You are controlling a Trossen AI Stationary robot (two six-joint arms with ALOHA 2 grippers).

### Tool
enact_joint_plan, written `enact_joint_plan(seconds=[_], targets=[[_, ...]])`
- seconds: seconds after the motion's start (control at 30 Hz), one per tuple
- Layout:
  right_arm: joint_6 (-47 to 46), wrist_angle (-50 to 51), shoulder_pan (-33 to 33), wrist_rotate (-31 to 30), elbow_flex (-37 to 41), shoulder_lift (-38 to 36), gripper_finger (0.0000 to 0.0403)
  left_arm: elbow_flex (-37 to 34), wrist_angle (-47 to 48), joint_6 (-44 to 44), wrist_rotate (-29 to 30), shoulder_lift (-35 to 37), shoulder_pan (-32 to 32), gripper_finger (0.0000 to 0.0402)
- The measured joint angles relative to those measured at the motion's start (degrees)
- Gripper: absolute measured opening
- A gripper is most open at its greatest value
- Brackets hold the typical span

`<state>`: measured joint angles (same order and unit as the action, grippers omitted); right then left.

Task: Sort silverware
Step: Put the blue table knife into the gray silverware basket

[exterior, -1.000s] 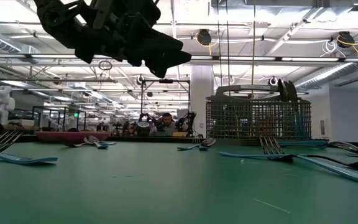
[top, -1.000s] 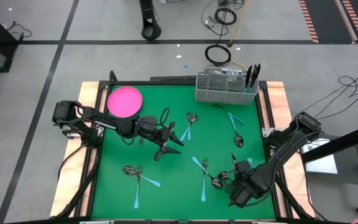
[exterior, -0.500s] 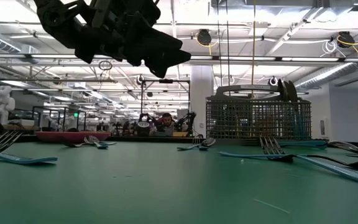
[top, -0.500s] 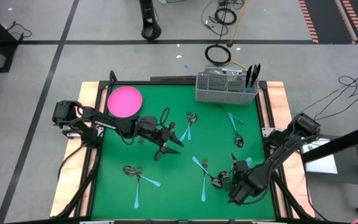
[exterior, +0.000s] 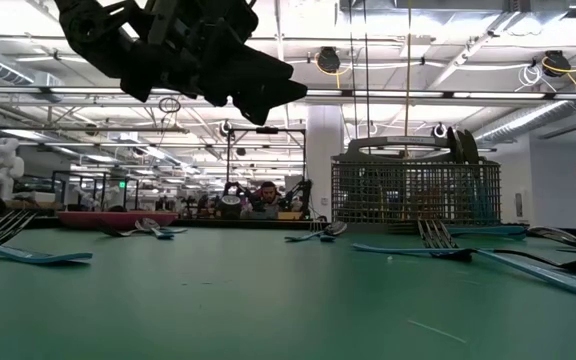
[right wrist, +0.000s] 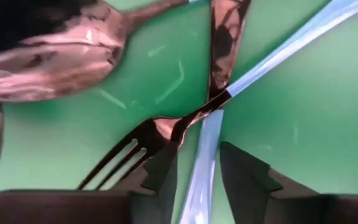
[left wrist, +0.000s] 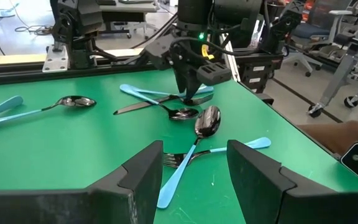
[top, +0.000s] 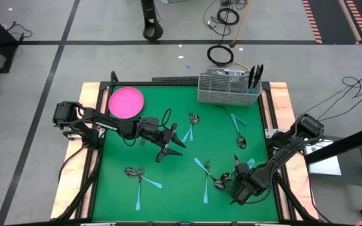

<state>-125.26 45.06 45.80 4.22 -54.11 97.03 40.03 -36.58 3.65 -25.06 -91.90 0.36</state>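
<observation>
Right hand (right wrist: 197, 171) straddles a frame-cropped knife handle (right wrist: 199, 180).

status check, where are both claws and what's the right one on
Right claw down at the near-right silverware pile, fingers apart astride a light-blue plastic knife handle, not gripped. Left claw open, hovering mid-table. Dark metal spoon crowds the pile.

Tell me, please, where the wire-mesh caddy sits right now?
In the high view, the wire-mesh caddy stands at the table's far edge, right of centre, across from the pink plate.
</observation>
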Motion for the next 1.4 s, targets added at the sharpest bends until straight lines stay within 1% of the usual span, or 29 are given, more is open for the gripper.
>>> enact_joint_plan(seconds=[0.1,0.2,0.27,0.33,0.43,0.57,0.67,0.77,1.03,1.23,1.4], targets=[[0.48,0.16,0.10,2.71,0.02,0.00,0.0072,0.00,0.00,0.12,-0.02,0.00,0.00,0.0180],[0.95,0.33,0.11,3.54,0.04,0.00,0.0037,0.00,0.01,0.14,-0.01,0.00,0.00,0.0180],[1.36,0.40,0.11,3.64,0.03,0.00,0.0021,0.00,0.02,0.14,-0.02,0.00,0.00,0.0180],[1.45,0.41,0.06,3.43,0.02,-0.07,0.0015,0.00,0.02,0.12,-0.02,0.00,0.00,0.0180],[1.35,0.36,0.04,2.13,0.02,-0.07,0.0025,0.00,0.02,0.12,-0.02,0.00,0.00,0.0180],[1.64,0.46,-1.27,1.53,0.07,-0.01,0.0054,0.00,0.02,0.10,-0.02,0.00,0.00,0.0180],[2.59,0.36,-1.56,1.71,0.09,0.02,0.0074,0.00,0.02,0.09,-0.02,0.00,0.00,0.0180],[2.73,0.25,-1.17,2.51,0.09,0.02,0.0085,0.00,0.02,0.08,-0.02,0.00,0.00,0.0180],[0.79,0.05,0.39,3.45,0.09,0.04,0.0088,0.00,0.02,0.08,-0.02,0.00,0.00,0.0180],[2.18,-0.60,0.23,3.87,0.22,-0.68,0.0074,0.00,0.02,0.08,-0.02,0.00,0.00,0.0180],[2.08,-2.07,-1.25,0.79,0.22,-2.52,0.0084,0.00,0.02,0.08,-0.02,0.00,0.00,0.0180]])
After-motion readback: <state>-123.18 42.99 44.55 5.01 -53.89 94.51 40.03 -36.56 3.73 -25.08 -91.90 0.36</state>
